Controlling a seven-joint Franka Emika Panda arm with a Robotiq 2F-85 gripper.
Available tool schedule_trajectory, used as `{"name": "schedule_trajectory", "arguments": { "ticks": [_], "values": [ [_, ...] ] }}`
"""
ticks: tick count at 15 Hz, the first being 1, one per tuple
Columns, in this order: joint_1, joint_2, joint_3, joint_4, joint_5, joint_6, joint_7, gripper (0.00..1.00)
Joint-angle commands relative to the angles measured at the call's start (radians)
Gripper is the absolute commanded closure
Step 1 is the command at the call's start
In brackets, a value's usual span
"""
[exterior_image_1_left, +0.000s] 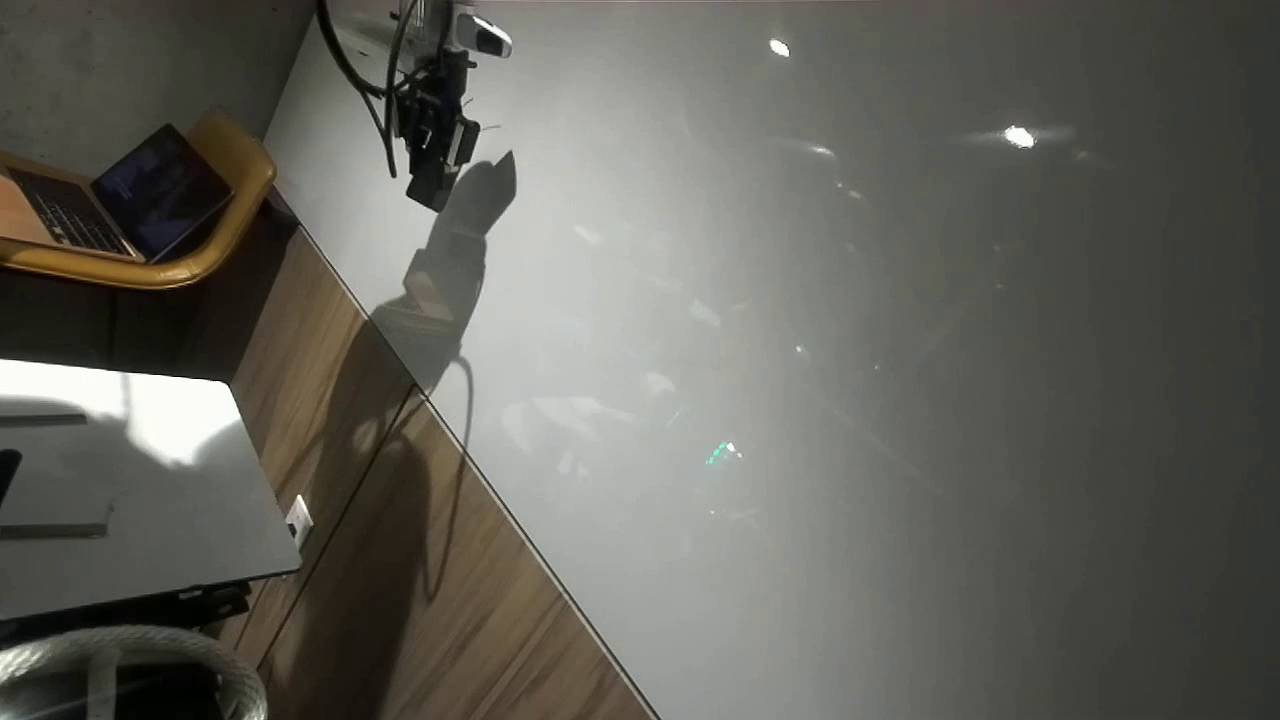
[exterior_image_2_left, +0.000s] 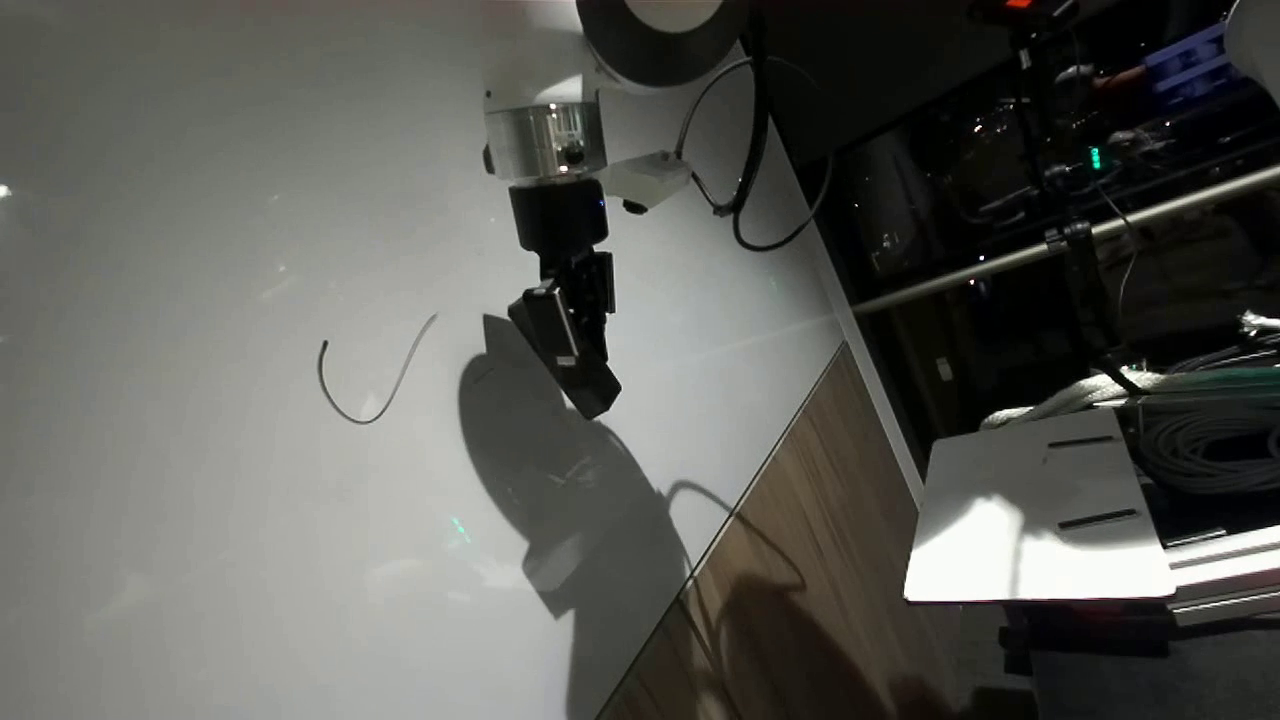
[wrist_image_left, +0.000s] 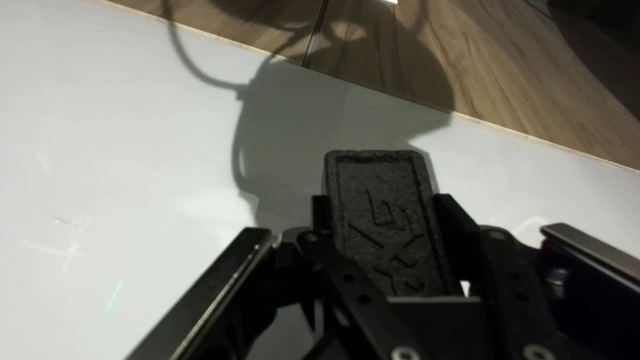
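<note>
A dark grey felt-like block (wrist_image_left: 380, 200), oblong with black scratch-like marks on its face, is clamped between the two fingers of my gripper (wrist_image_left: 382, 215) in the wrist view. Its far end sticks out past the fingertips. In both exterior views the block (exterior_image_1_left: 430, 188) (exterior_image_2_left: 592, 388) hangs tilted from the gripper over a glossy white surface (exterior_image_2_left: 250, 550). It does not touch that surface. A thin dark U-shaped line (exterior_image_2_left: 365, 421) shows on the white surface in an exterior view, to the left of the gripper and apart from it.
Wood-grain panels (exterior_image_1_left: 530, 590) border the white surface along a slanting edge. Beyond them are a grey-white board (exterior_image_2_left: 1040, 510), a yellow chair (exterior_image_1_left: 230, 200) with a laptop (exterior_image_1_left: 160, 195), and coiled cable (exterior_image_2_left: 1215, 445). A loose cable (exterior_image_2_left: 750, 180) hangs beside the arm. The arm's shadow falls across surface and panels.
</note>
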Motion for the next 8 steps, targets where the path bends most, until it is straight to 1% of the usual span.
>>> {"name": "schedule_trajectory", "arguments": {
  "ticks": [1,5,8],
  "values": [
    [0.014,0.088,0.0,0.175,-0.067,-0.11,0.017,0.71],
    [0.058,0.211,-0.005,0.357,-0.137,-0.178,0.039,0.71],
    [0.121,0.324,-0.012,0.497,-0.157,-0.217,0.054,0.71]
  ]
}}
